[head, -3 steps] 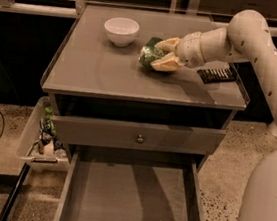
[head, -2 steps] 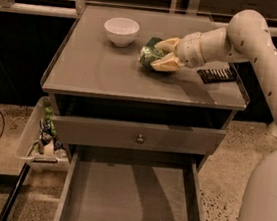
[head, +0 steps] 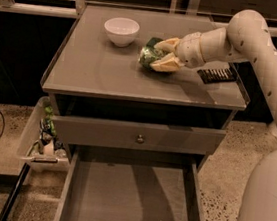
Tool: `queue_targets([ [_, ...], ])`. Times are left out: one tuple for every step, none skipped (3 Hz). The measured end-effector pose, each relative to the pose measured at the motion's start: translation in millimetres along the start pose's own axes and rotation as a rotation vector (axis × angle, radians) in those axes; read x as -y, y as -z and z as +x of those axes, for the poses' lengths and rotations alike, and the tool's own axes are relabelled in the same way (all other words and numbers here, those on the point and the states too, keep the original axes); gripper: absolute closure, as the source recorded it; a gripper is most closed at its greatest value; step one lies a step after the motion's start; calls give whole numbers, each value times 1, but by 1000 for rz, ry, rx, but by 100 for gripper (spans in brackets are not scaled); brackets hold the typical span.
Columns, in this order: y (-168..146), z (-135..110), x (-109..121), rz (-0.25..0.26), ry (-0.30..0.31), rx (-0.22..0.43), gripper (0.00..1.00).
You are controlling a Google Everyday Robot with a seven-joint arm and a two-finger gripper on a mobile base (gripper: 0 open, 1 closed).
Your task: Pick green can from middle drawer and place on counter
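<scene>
Half-hidden green can (head: 146, 56) in tool (head: 156, 56), on counter (head: 107, 74).

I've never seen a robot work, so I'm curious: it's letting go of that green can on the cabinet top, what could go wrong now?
The gripper is opening around the green can at the counter; if the can isn't flat when released, it may tip and roll. The white bowl stands nearby and could be knocked. The middle drawer is open below and could be bumped.
</scene>
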State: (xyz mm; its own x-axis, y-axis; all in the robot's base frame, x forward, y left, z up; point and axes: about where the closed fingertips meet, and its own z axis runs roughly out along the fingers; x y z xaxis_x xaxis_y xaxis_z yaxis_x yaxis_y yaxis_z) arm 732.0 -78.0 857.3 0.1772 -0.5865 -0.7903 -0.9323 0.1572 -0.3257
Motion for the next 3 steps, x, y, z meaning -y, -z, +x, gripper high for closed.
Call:
queue_targets([
  [0, 0, 0, 0, 0, 0, 12],
  [0, 0, 0, 0, 0, 0, 0],
  [0, 0, 0, 0, 0, 0, 0],
])
